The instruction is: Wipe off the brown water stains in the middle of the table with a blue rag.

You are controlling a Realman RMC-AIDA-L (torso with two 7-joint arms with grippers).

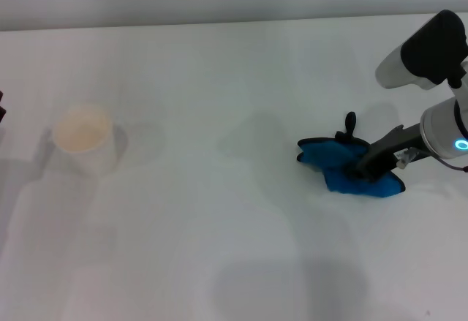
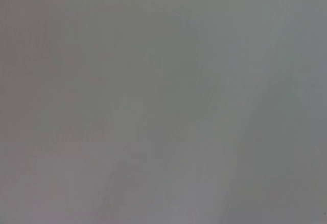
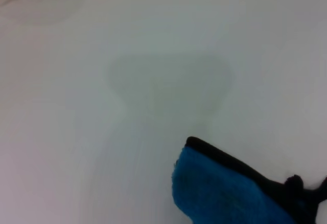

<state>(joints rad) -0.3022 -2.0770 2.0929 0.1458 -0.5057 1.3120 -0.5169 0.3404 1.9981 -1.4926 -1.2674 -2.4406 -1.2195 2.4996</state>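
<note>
The blue rag (image 1: 351, 169) lies crumpled on the white table (image 1: 219, 248) at the right, its black loop (image 1: 349, 122) sticking up. My right gripper (image 1: 362, 166) reaches in from the right and its dark fingers are closed into the rag, pressing it on the table. In the right wrist view the rag (image 3: 219, 193) shows with its black edging. No brown water stains show in any view; only faint grey shading lies on the table left of the rag. Only a dark sliver of my left arm (image 1: 1, 107) shows at the left edge.
A white paper cup (image 1: 85, 140) with a pale tan inside stands at the left of the table. The table's far edge (image 1: 219, 23) runs along the top. The left wrist view shows only a plain grey surface.
</note>
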